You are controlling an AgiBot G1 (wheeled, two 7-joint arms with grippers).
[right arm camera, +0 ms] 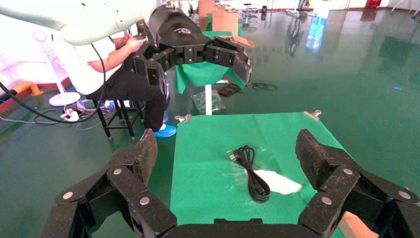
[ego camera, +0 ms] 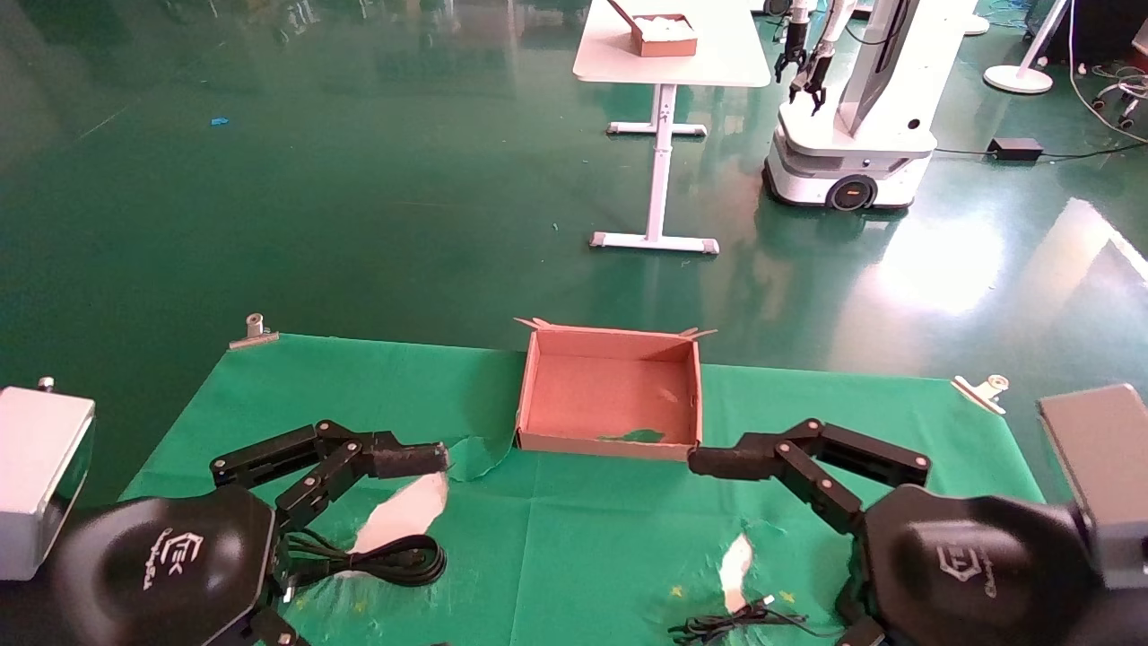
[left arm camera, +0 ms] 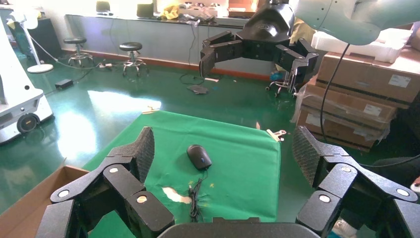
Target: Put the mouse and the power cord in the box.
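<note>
The brown cardboard box (ego camera: 538,395) stands open at the far middle of the green cloth, with nothing in it. The looped power cord (ego camera: 390,563) lies at the near left, just below my left gripper's finger (ego camera: 399,459); it shows whole in the right wrist view (right arm camera: 253,172). The black mouse (left arm camera: 199,156) lies at the near right with its thin cable (ego camera: 731,621) bunched beside it. In the head view my right arm hides the mouse. My left gripper (left arm camera: 225,152) and right gripper (right arm camera: 225,156) hover open and hold nothing, one at each side of the box's near edge.
Torn white patches (ego camera: 405,511) (ego camera: 735,565) show through the cloth. Metal clips (ego camera: 254,330) (ego camera: 982,391) pin its far corners. A grey part of my left arm shows at the left edge. Beyond, on the green floor, stand a white table (ego camera: 668,63) and another robot (ego camera: 852,135).
</note>
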